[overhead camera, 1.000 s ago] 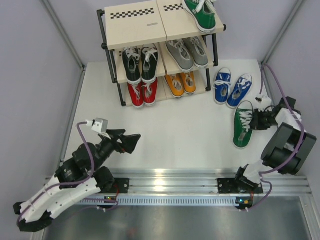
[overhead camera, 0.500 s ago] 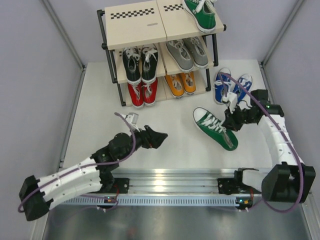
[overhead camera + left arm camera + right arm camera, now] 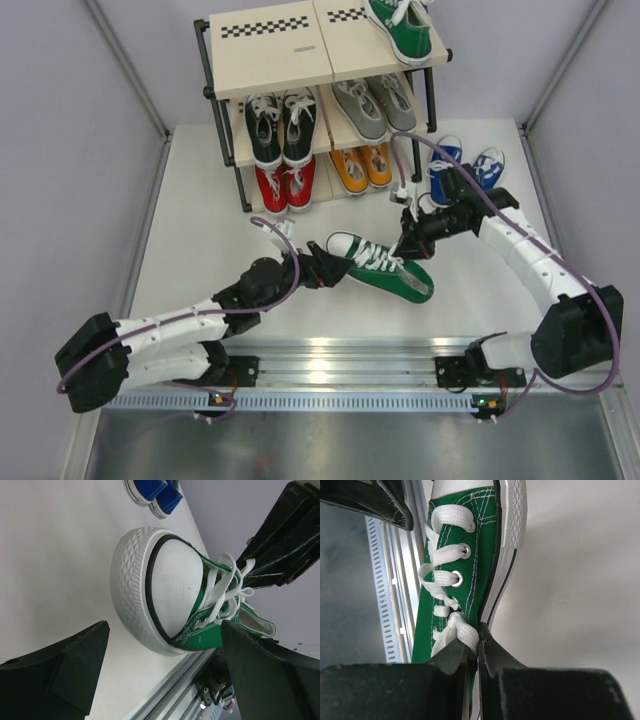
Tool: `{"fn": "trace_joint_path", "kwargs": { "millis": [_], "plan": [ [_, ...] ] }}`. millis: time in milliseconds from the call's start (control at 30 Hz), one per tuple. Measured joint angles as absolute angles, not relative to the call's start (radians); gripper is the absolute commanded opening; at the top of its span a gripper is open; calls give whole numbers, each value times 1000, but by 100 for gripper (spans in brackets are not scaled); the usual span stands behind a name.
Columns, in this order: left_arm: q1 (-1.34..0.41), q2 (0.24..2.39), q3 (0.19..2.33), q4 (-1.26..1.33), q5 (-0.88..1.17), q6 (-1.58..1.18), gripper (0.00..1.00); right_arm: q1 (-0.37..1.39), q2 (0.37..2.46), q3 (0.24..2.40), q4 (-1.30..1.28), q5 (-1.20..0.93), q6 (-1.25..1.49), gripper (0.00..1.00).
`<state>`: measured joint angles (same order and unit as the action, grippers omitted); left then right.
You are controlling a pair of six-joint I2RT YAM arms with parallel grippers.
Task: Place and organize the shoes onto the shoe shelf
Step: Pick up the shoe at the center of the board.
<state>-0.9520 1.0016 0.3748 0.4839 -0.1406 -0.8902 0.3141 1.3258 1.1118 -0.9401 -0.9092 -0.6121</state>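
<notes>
Progress: nine shoes [image 3: 283,125] on shelf [image 3: 270,50]; right gripper [image 3: 479,650] pinches last green shoe [image 3: 385,272], toe between left gripper's [image 3: 332,270] open jaws; blue pair [image 3: 485,168] pending.

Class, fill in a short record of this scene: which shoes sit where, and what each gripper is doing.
top tier of shoe shelf: one green shoe
middle tier: black pair, grey pair
bottom tier: red pair, orange pair
table: blue pair; second green shoe held above it
left gripper: open, jaws astride second green shoe's toe
right gripper: shut on its side canvas
</notes>
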Motion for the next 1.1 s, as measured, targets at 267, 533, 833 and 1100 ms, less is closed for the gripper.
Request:
{"fn": "trace_joint_path", "kwargs": {
  "millis": [267, 533, 833, 1100],
  "plan": [
    [-951, 1098, 375, 638, -147, -949, 37, 395, 1356, 1117, -936, -948, -610, 0],
    [-948, 1081, 337, 685, -163, -1033, 0, 399, 1308, 1117, -955, -927, -685, 62],
    [-938, 839, 250, 472, -210, -1114, 0, 408, 926, 1084, -1140, -916, -1271, 81],
    [-928, 723, 248, 390, -236, -1190, 0, 570, 889, 1030, -1306, -870, -1579, 67]
  ]
}}
